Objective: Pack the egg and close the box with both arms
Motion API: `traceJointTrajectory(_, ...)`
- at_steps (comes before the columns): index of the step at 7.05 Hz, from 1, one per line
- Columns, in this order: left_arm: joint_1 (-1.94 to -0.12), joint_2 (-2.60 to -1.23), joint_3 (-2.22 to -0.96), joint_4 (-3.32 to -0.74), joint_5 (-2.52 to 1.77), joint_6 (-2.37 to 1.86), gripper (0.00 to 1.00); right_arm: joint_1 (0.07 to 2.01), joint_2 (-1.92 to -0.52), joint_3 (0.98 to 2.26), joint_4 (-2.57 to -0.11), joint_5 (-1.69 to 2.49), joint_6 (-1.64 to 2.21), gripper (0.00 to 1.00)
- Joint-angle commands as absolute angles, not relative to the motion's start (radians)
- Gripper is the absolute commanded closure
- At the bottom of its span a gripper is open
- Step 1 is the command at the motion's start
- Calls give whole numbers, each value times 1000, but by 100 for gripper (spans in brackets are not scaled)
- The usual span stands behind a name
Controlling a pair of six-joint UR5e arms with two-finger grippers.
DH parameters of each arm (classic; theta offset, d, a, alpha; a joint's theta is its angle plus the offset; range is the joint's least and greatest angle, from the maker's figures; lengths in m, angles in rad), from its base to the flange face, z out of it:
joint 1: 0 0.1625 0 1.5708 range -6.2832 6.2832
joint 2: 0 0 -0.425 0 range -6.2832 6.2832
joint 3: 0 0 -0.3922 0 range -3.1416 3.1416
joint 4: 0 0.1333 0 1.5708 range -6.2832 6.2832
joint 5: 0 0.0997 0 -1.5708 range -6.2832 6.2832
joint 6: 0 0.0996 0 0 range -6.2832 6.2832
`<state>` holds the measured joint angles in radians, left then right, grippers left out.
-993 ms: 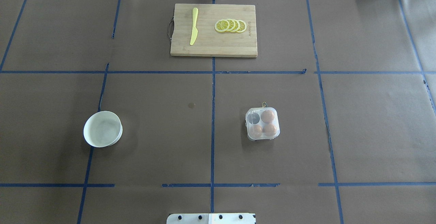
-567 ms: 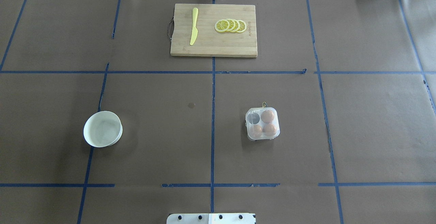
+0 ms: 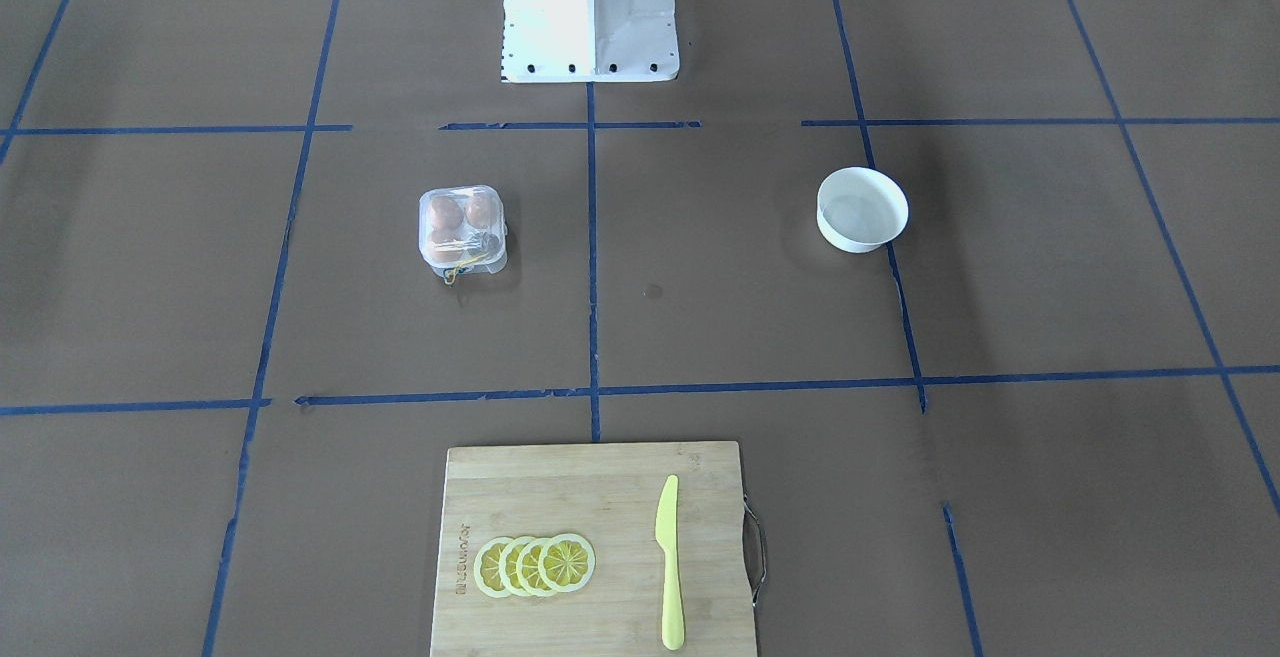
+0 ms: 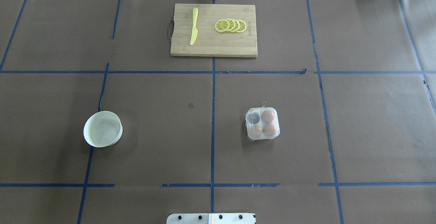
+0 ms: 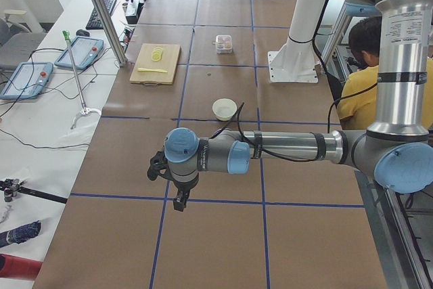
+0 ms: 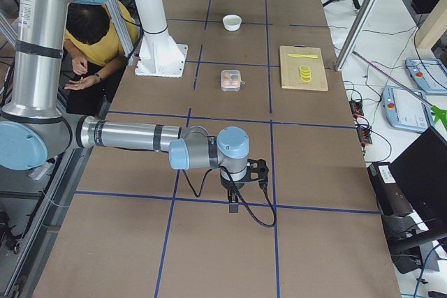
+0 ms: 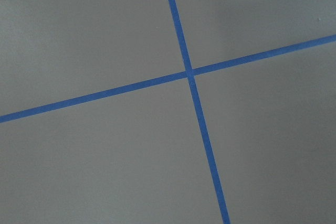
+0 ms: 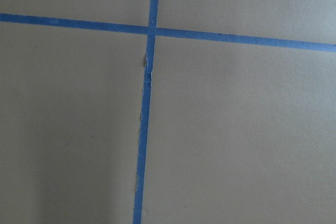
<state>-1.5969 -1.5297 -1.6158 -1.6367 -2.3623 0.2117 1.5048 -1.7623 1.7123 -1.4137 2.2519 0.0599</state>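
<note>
The clear box (image 4: 262, 124) stands on the table right of the middle; it also shows in the front-facing view (image 3: 462, 230). Three tan-brown eggs fill three of its cells, one of them the egg (image 4: 267, 116) at the far right. The far-left cell (image 4: 253, 117) holds no egg. I cannot tell if the lid is latched. The left gripper (image 5: 179, 201) shows only in the exterior left view and hangs over bare table far from the box. The right gripper (image 6: 232, 204) shows only in the exterior right view, also far from the box. I cannot tell whether either is open or shut.
An empty white bowl (image 4: 102, 129) stands on the left half. A wooden cutting board (image 4: 214, 46) at the far edge carries a yellow knife (image 4: 193, 26) and lemon slices (image 4: 230, 25). A person in yellow (image 6: 94, 40) sits behind the white pedestal (image 3: 590, 12).
</note>
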Motion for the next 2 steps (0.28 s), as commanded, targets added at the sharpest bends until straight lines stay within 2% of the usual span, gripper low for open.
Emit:
traceJointTrajectory(1,-1597,-1531,-1617,-1637,-2362,212,0,1505,-1761,1712,-1414,2252,60,0)
traceJointTrajectory(2,-1597,-1531,-1617,-1637,-2361,212,0,1505,-1761,1712,-1416,2253,60,0)
